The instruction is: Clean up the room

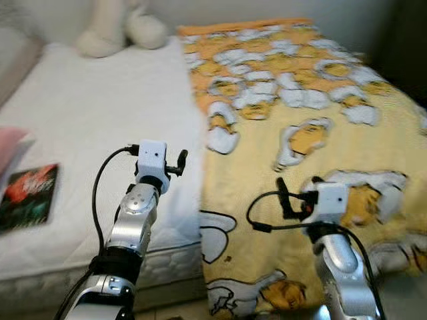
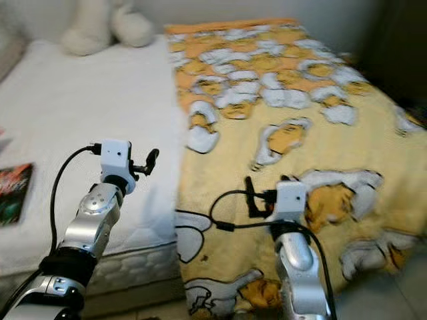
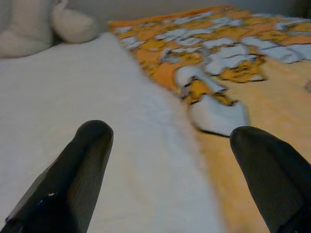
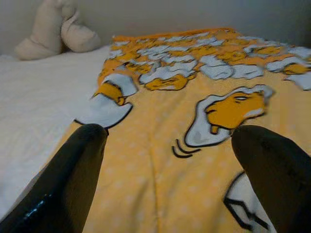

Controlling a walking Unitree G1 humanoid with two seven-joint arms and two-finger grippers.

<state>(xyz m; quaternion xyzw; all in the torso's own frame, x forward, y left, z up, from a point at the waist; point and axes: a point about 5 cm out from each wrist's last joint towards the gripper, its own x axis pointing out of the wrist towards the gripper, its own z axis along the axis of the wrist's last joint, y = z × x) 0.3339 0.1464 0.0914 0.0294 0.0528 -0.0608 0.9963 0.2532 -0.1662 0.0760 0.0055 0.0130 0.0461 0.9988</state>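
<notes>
- The bed (image 1: 87, 133) has a bare white mattress on its left half; a yellow blanket (image 1: 307, 167) with a cartoon print covers the right half.
- The left hand (image 3: 167, 170) hovers over the mattress beside the blanket's edge, fingers spread wide, gripping nothing.
- The right hand (image 4: 167, 170) hovers above the blanket, also wide open and empty.
- A plush toy (image 1: 120, 27) sits at 11 o'clock.
- A dark book (image 1: 28, 197) lies at 9 o'clock.
</notes>
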